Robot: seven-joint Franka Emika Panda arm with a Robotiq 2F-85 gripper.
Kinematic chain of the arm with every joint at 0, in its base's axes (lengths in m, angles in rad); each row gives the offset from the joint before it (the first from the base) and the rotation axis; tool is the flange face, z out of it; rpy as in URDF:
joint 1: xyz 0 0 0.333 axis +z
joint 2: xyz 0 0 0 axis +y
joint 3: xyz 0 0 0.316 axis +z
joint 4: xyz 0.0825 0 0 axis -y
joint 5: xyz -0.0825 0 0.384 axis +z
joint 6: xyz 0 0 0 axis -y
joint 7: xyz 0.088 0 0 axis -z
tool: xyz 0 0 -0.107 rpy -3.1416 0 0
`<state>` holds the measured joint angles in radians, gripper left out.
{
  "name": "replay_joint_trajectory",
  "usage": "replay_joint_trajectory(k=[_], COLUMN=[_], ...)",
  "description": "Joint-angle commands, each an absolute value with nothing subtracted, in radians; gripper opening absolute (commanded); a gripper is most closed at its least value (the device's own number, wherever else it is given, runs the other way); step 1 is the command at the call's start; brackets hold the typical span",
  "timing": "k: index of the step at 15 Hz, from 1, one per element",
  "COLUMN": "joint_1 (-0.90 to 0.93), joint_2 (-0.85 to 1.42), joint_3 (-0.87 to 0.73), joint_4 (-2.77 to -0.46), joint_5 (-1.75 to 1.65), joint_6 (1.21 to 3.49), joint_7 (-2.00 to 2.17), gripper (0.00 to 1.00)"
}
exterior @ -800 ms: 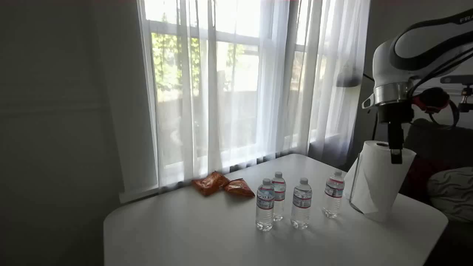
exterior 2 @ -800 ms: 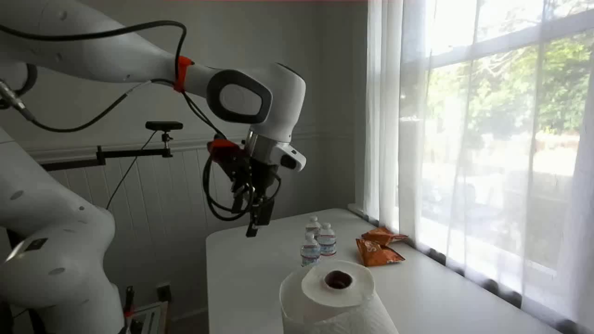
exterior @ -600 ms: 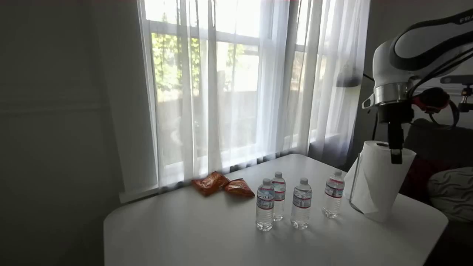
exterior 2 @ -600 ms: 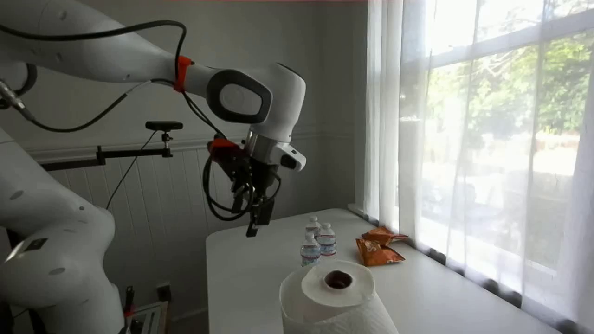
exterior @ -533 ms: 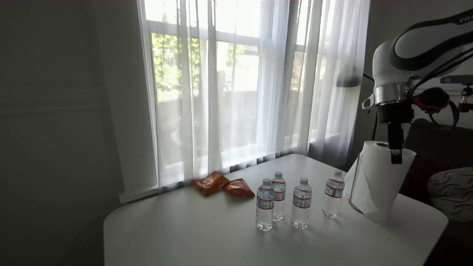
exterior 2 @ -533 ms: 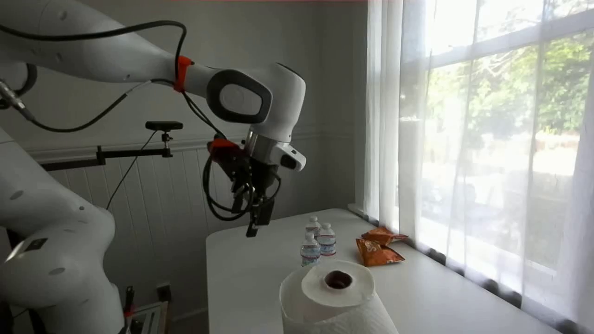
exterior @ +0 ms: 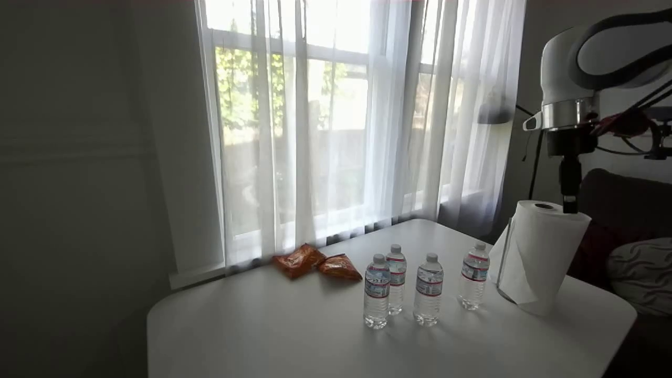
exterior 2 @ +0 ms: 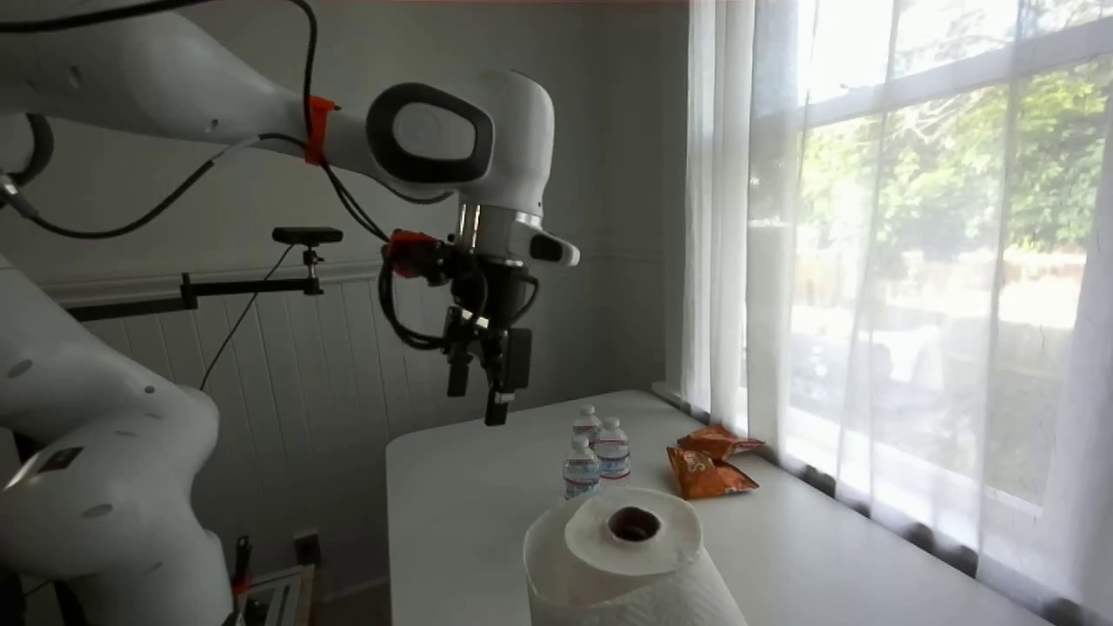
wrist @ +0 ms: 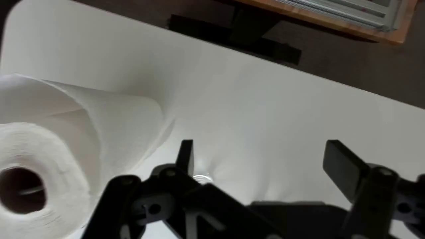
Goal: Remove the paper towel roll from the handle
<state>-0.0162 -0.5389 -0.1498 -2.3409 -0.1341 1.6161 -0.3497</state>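
Observation:
The paper towel roll (exterior: 548,257) stands upright on the white table, with a loose outer sheet, in both exterior views (exterior 2: 635,587). In the wrist view the roll (wrist: 59,166) is at the left, its dark core seen from above. A thin wire of the handle (exterior: 505,296) shows along the roll's side and at its foot. Most of the handle is hidden; a faint light sliver shows inside the core. My gripper (exterior 2: 477,402) is open and empty, pointing down, higher than the table and beside the roll, not touching it. Its spread fingers also show in the wrist view (wrist: 260,149).
Several water bottles stand on the table (exterior: 252,331); the nearest bottle (exterior: 474,275) is close to the roll. Two orange snack bags (exterior: 300,261) lie by the curtained window (exterior: 336,131). In the wrist view a bottle's clear base (wrist: 202,179) shows beside the left finger.
My arm and gripper have risen, and the gripper has turned to point more straight down. In an exterior view its fingertips have shifted right. The roll, bottles and bags have not moved.

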Motion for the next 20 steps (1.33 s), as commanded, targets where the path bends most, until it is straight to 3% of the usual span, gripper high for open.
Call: replay_joint_trajectory(k=[1, 7, 8, 14, 20], joint_1=[-0.065, -0.139, -0.126, -0.145, -0.194], joint_2=[-0.618, -0.602, -0.609, -0.591, -0.465], joint_3=[-0.144, -0.237, -0.213, -0.231, -0.310], joint_4=[-2.317, -2.314, -2.301, -2.302, -2.299], joint_5=[-0.309, -0.332, -0.338, -0.334, -0.272], joint_6=[1.633, 1.926, 1.854, 1.908, 2.119], joint_7=[-0.364, -0.259, -0.308, -0.276, -0.193], gripper=[1.00, 1.00, 1.00, 1.00, 1.00])
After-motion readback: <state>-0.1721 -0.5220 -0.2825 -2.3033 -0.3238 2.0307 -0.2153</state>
